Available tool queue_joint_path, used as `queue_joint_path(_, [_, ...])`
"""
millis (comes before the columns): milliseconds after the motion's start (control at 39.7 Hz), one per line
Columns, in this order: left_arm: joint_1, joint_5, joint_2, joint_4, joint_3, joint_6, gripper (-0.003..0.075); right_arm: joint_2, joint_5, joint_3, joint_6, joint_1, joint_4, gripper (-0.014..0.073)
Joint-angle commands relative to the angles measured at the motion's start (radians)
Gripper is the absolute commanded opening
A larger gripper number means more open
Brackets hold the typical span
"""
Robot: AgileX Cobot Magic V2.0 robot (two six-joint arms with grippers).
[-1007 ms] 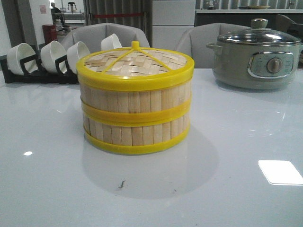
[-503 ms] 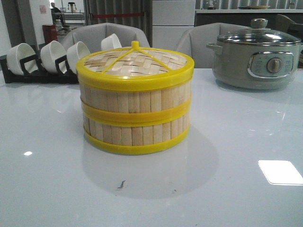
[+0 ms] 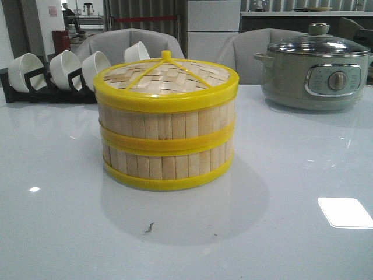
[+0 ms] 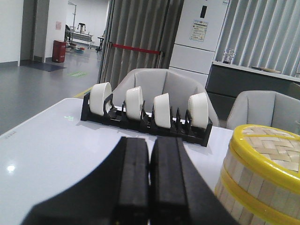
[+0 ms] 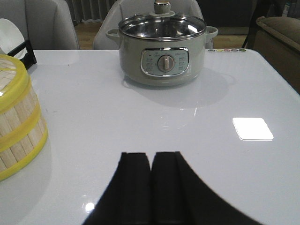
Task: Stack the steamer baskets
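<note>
Front view: 2 steamer baskets stacked upright mid-table, lid on top, knob up. Left gripper, right gripper — both closed, empty, apart from stack.

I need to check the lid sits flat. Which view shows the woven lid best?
The front view: the whole woven lid shows, level on the stacked baskets. The left wrist view catches only part of it at the frame edge; the right wrist view shows just part of its rim and a bit of the woven top.
</note>
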Motion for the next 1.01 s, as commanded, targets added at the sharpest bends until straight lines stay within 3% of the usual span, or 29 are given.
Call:
queue_joint_path(0, [0.001, -0.068, -0.016, 0.012, 0.0, -0.009, 0.0087, 0.009, -0.09, -0.03, 0.0, -0.005, -0.007, 0.0055])
queue_joint_path(654, [-0.001, -0.058, -0.014, 0.014, 0.0, -0.005, 0.0087, 0.009, -0.09, -0.03, 0.0, -0.005, -0.007, 0.0055])
queue_joint_path(805, [-0.001, -0.058, -0.014, -0.213, 0.0, 0.28, 0.0087, 0.009, -0.09, -0.03, 0.0, -0.005, -0.007, 0.0055])
queue_joint_path(981, [0.001, -0.058, -0.014, -0.165, 0.0, 0.284, 0.0087, 0.009, -0.09, -0.03, 0.0, -0.005, -0.007, 0.0055])
